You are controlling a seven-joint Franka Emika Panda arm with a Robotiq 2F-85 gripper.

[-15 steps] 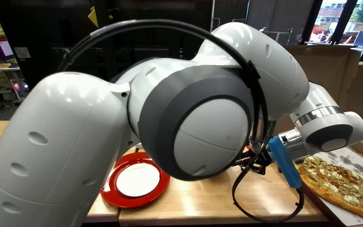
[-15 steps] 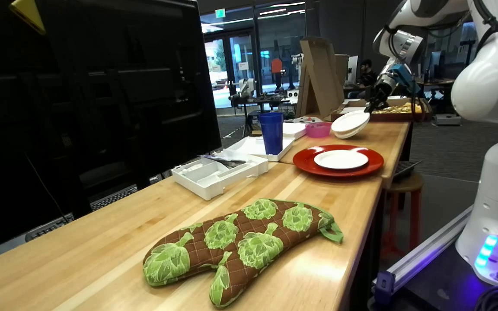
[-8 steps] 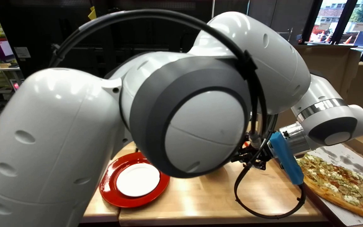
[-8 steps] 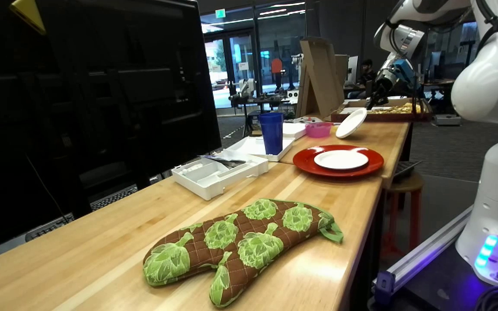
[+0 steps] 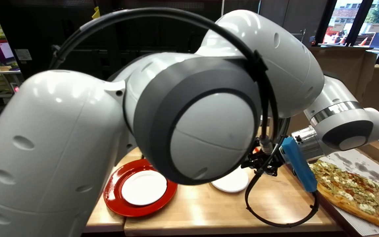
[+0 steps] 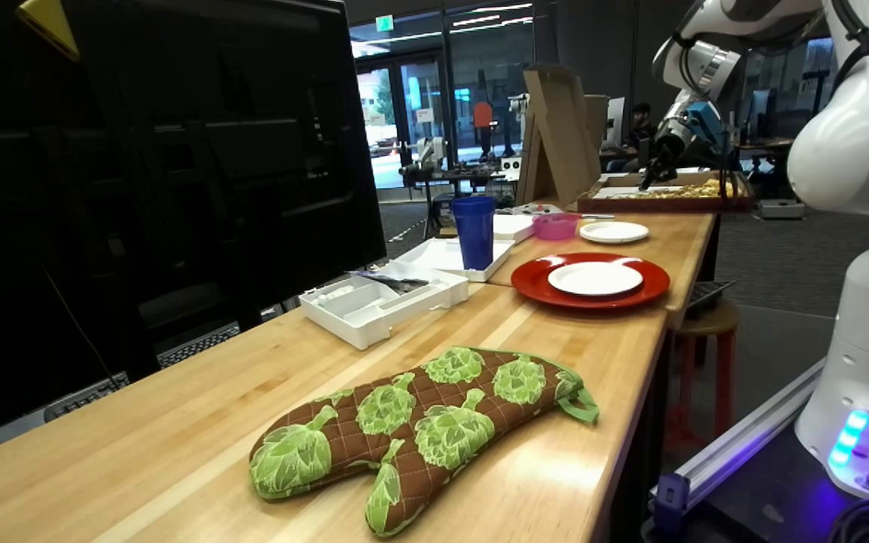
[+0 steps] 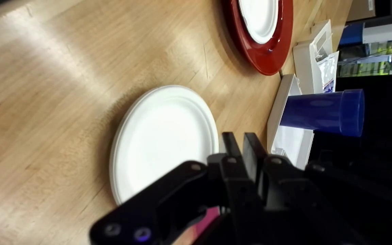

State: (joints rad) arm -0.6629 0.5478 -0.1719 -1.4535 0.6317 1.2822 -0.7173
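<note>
1. Gripper [image 7: 239, 135] hangs above the wooden table [image 5: 189, 205], slanting downward, its two black fingers slightly parted; a narrow, unfilled gap shows between them.
2. Nearest to it is a stack of white plates [image 7: 165, 132], lying flat on the table below the fingers. Doubled rims along one side show more than one plate. In an exterior view the fingertips are clearly apart from the stack; in the wrist view they appear beside its edge.
3. A red plate [image 6: 526, 285] lies on the table near the stack, with a white plate [image 6: 595, 278] resting flat on it; the pair shows in both exterior views.
4. Close to the stack stands a pink bowl [image 6: 555, 226].
5. A blue cup [image 6: 474, 234] stands upright in a shallow white tray [image 6: 434, 255]; just beside that is a compartmented white box [image 6: 336, 320] with a packet [image 7: 328, 69] lying on it.
6. A brown oven mitt [image 6: 434, 430], patterned with green artichokes, lies on the table, well apart from the gripper.
7. A pizza [image 5: 357, 191] lies in a pizza box [image 6: 646, 204]; near it a tall cardboard panel [image 6: 555, 136] stands up.
8. In an exterior view the robot arm [image 5: 214, 135] covers much of the scene, partly hiding the stack.
</note>
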